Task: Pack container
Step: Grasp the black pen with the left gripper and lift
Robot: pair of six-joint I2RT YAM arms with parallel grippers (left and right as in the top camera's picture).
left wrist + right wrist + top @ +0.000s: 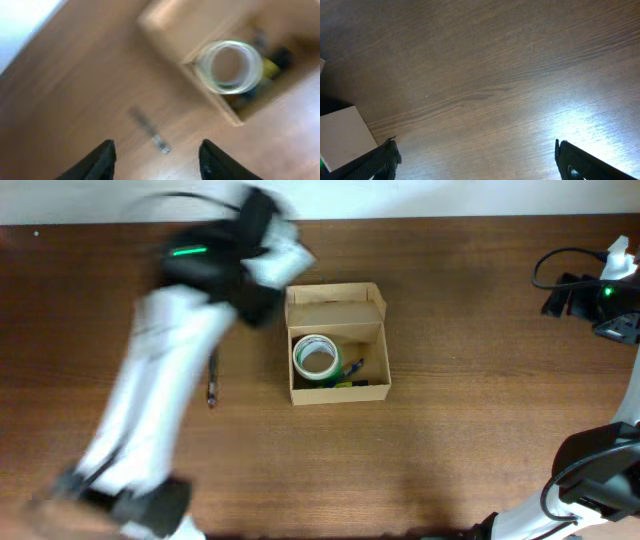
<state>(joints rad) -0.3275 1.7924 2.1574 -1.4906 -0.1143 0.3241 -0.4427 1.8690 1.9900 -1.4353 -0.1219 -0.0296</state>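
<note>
Container: one tan cardboard box (pixel 338 392) near the middle of the wooden table (pixel 450 440), with its flap lid (pixel 335 297) folded open on the far side.
Contents: one tape roll (pixel 316 357) lies flat in the left half. A few slim items (pixel 352 375), yellow and dark among them, sit in the near right corner and are too small to count.
Loose on the table: one pen (pixel 211 380) lies left of the box, apart from it and roughly parallel to its left wall.
Left arm (pixel 170 360): blurred in the overhead view, it crosses from the near left corner to the box's far left corner. It hides the table beneath it, and its edge runs just beside the pen.
Left gripper (pixel 157 165): the fingers are spread with nothing between them. The pen is just ahead and the box beyond it to the right.
Right arm (pixel 590 470): at the right edge of the table, well apart from the box.
Right gripper (pixel 477 167): the fingers are wide apart and empty over bare wood.
Overhead view only: both arms.
Left wrist view only: the roll appears as a pale, see-through ring against the box wall, though blurred.
Right wrist view only: one pale flat block (pixel 342 137) at the left edge, which cannot be identified.
</note>
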